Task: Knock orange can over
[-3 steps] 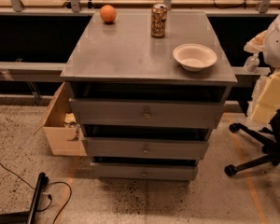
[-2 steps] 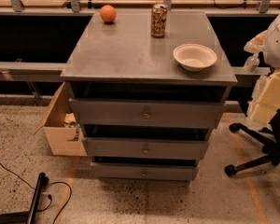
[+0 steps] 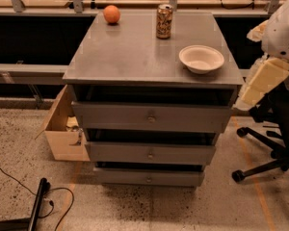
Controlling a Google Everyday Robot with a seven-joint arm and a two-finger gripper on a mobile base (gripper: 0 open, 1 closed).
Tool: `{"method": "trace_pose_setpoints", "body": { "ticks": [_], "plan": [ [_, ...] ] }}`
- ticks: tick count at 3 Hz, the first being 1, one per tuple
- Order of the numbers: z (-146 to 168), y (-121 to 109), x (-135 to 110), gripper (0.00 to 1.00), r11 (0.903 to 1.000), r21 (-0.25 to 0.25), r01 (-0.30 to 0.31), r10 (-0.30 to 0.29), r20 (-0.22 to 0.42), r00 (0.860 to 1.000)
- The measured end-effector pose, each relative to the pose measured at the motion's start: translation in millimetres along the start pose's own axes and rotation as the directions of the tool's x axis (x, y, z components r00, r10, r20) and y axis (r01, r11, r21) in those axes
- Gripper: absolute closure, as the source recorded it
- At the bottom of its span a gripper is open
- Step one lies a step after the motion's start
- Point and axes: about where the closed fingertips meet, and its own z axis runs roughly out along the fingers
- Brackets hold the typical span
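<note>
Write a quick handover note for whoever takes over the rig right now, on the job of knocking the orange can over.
Tool: at the right edge of the camera view, beside the cabinet's front right corner, well away from the can.
Orange can: upright near the back of the cabinet top. The orange fruit sits to its left in the view, and the white bowl is nearer the front right.
Done: nothing yet; the can has not been tipped.
Left: bring the tool across to the can and push it over, probably passing above or behind the bowl.
</note>
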Motion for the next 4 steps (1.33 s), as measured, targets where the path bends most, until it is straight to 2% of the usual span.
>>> {"method": "trace_pose_setpoints", "body": {
  "ticks": [1,2,3,4],
  "plan": [
    [32,-41,5,0.0,0.9952,0.036,-0.091,0.085,0.142,0.986],
    [62,-76,11,0.0,0.9744,0.044,-0.221,0.191,0.352,0.916],
    [72,-108,14,0.0,0.9283,0.071,-0.365,0.28,0.512,0.812],
    [78,-148,10,0.0,0.8755,0.08,-0.477,0.34,0.6,0.724]
  ]
}}
